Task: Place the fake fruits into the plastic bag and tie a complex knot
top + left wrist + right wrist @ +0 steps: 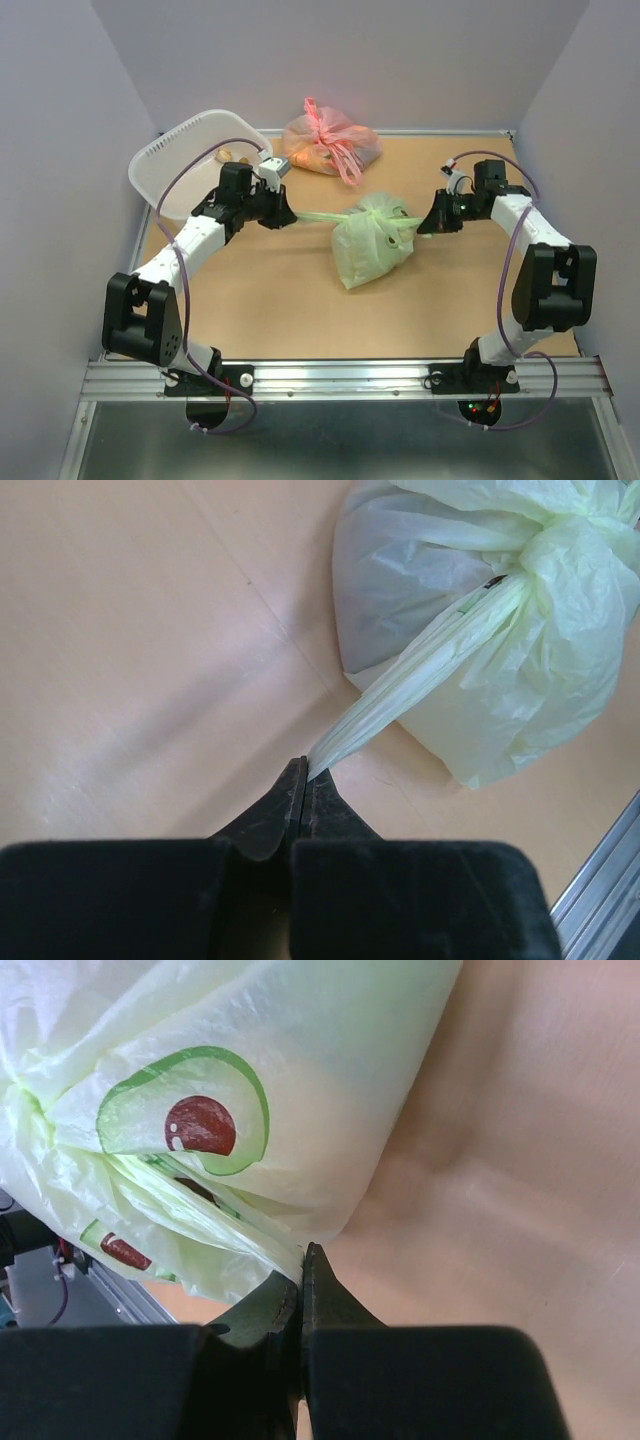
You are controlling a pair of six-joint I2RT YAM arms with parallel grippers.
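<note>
The pale green plastic bag lies bulging in the middle of the table, its top gathered into a knot. A stretched handle strip runs left from the knot into my left gripper, which is shut on it; the left wrist view shows the strip pinched at the fingertips of that gripper. My right gripper is shut on the other handle strip right beside the bag; in the right wrist view that gripper pinches the plastic bag with avocado prints. The fake fruits are hidden inside.
A white basket stands at the back left behind the left arm, with a small item inside. A tied pink bag with contents lies at the back centre. The table's metal rail runs along the near edge.
</note>
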